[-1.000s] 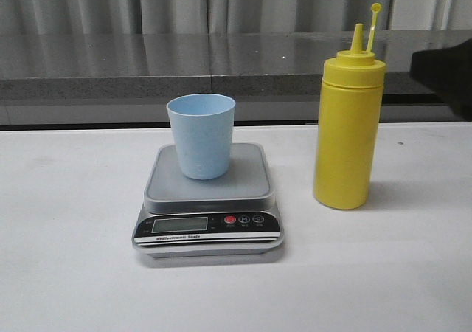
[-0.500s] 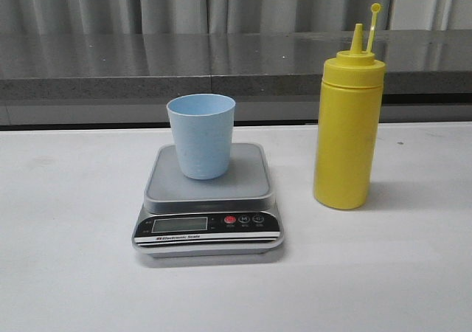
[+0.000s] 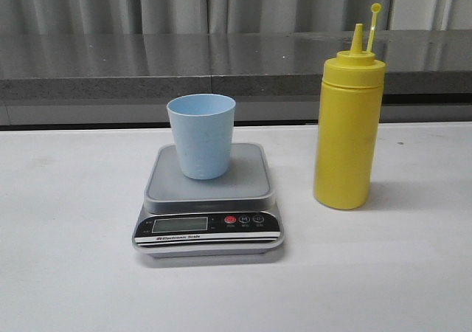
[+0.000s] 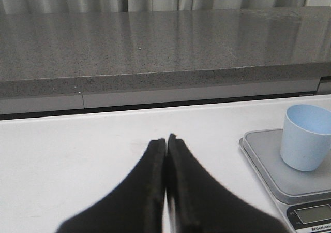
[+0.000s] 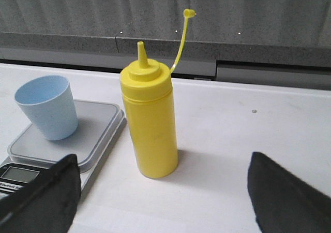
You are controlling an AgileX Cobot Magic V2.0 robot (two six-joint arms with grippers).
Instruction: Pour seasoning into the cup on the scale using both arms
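Note:
The pale blue cup (image 3: 201, 135) stands upright on the silver-grey scale (image 3: 209, 212) at the table's middle. The tall yellow seasoning bottle (image 3: 348, 125) stands upright to the right of the scale, its tethered cap sticking up. Neither arm shows in the front view. In the left wrist view my left gripper (image 4: 166, 139) is shut and empty over bare table, left of the scale (image 4: 269, 165) and cup (image 4: 305, 136). In the right wrist view my right gripper (image 5: 163, 163) is wide open and empty, with the bottle (image 5: 150, 119) standing just beyond the gap between its fingers (image 5: 47, 191).
A grey speckled counter ledge (image 3: 221, 66) with curtains behind runs along the table's far edge. The white table (image 3: 66, 273) lies around the scale and bottle. The scale's display (image 3: 179, 225) and red button (image 3: 229, 219) face the front.
A dark arm part at the front view's right edge earlier has left that view. Cup, scale and bottle have not moved.

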